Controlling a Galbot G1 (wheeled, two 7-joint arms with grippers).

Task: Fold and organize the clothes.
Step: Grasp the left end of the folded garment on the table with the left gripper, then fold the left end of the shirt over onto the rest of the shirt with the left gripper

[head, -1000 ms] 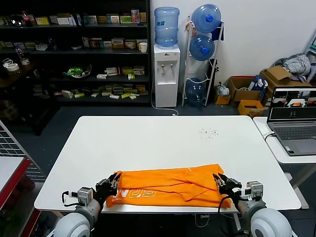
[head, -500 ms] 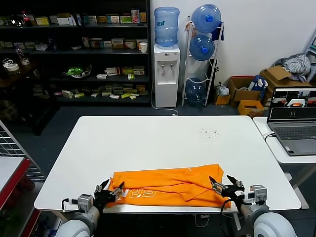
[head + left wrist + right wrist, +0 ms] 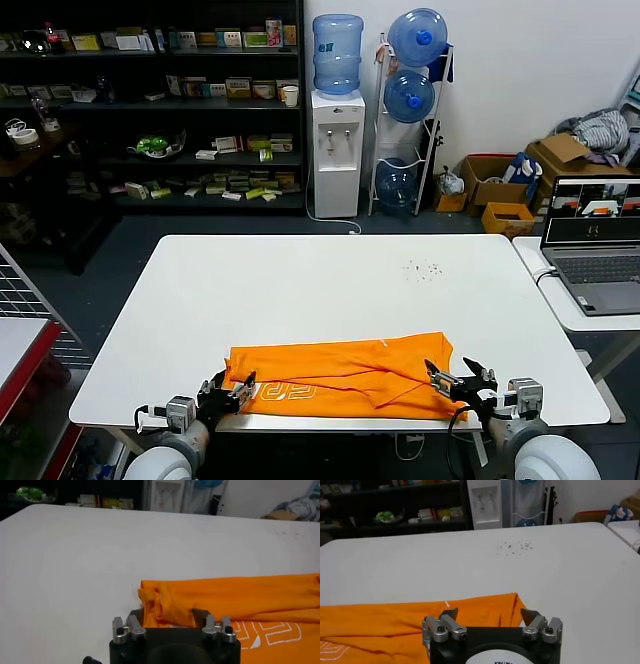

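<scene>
Along the near edge of the white table (image 3: 300, 290) lies the orange T-shirt (image 3: 340, 385), folded into a long flat band running left to right, with white lettering (image 3: 300, 392) showing on its front strip.

At the shirt's left end sits the left gripper (image 3: 228, 388), low at the table edge. Its fingers stand apart: the left wrist view shows the two dark fingertips (image 3: 200, 615) spread either side of the bunched corner of the cloth (image 3: 167, 605), which lies between and just ahead of them. They are close to the fabric, but I cannot tell whether they touch it, and they do not pinch it.

At the shirt's right end is the right gripper (image 3: 456, 378), its jaws spread wide. In the right wrist view its fingertips (image 3: 530, 614) point over the shirt's far right corner (image 3: 512, 602), one fingertip above orange cloth and the other above bare table. Nothing is held between them.

A scatter of small dark specks (image 3: 424, 267) marks the far right part of the table, well apart from the shirt. A laptop (image 3: 592, 240) stands open on a side table to the right.
</scene>
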